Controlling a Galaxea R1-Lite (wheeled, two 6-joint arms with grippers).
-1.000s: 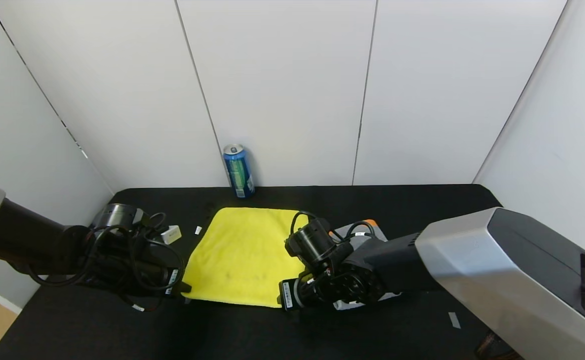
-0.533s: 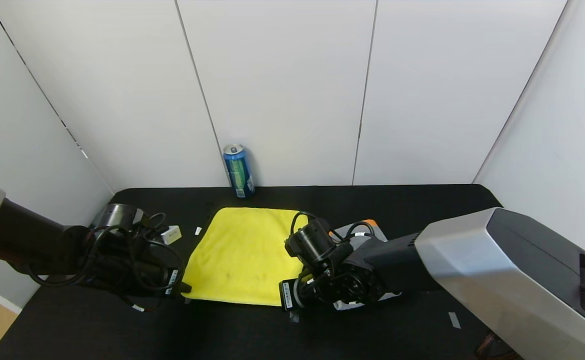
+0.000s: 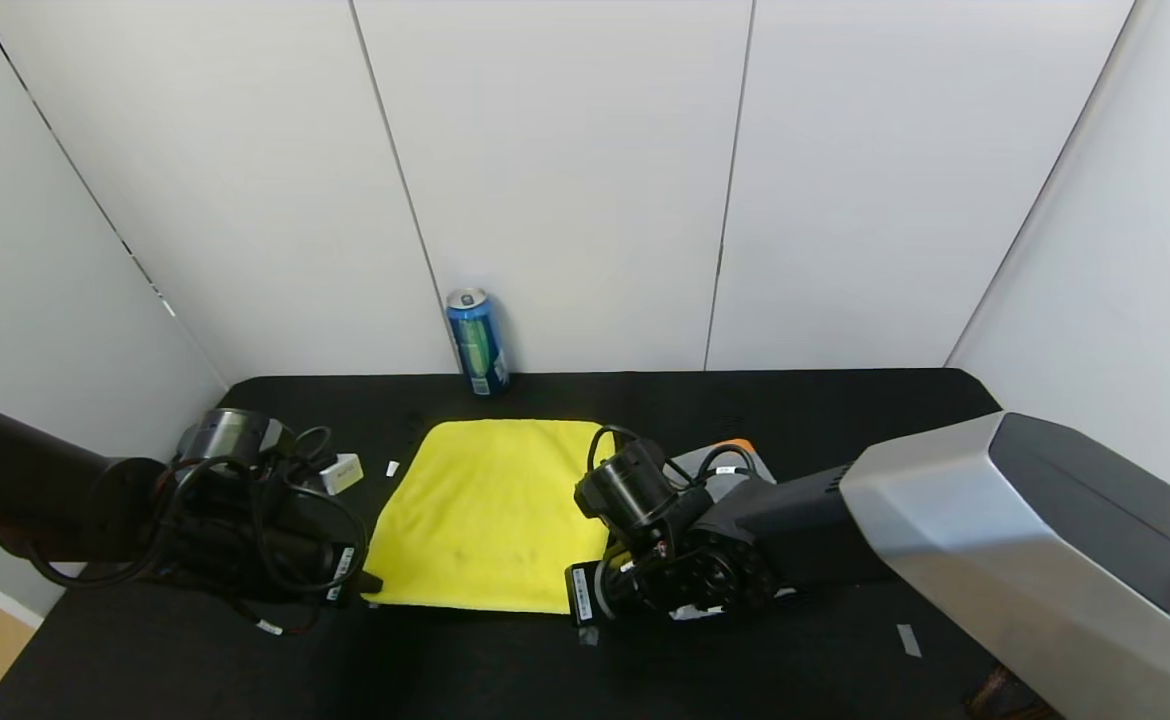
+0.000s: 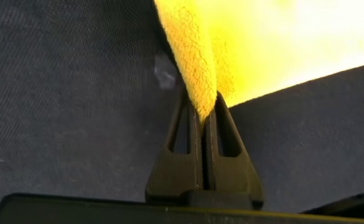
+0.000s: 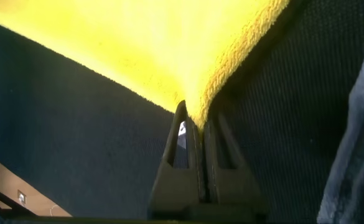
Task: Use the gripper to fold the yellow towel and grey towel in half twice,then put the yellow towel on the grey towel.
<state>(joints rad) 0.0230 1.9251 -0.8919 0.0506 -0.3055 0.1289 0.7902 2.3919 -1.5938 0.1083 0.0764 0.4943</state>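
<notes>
While the yellow towel (image 3: 485,515) lies flat at the middle of the black table (image 3: 845,410), the left gripper (image 4: 202,118) is clenched on its seven-o'clock corner and the right gripper (image 5: 195,124) is clenched on its five-o'clock corner. The grey towel (image 3: 720,462) sits at the yellow one's three o'clock, mostly behind the right arm. A blue can (image 3: 477,341) stands upright at twelve o'clock by the wall; its contents cannot be seen.

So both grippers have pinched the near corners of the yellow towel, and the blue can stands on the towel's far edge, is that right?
Not quite: the head view shows the blue can on the black table behind the yellow towel, apart from it. The left gripper and right gripper do pinch its near corners.
</notes>
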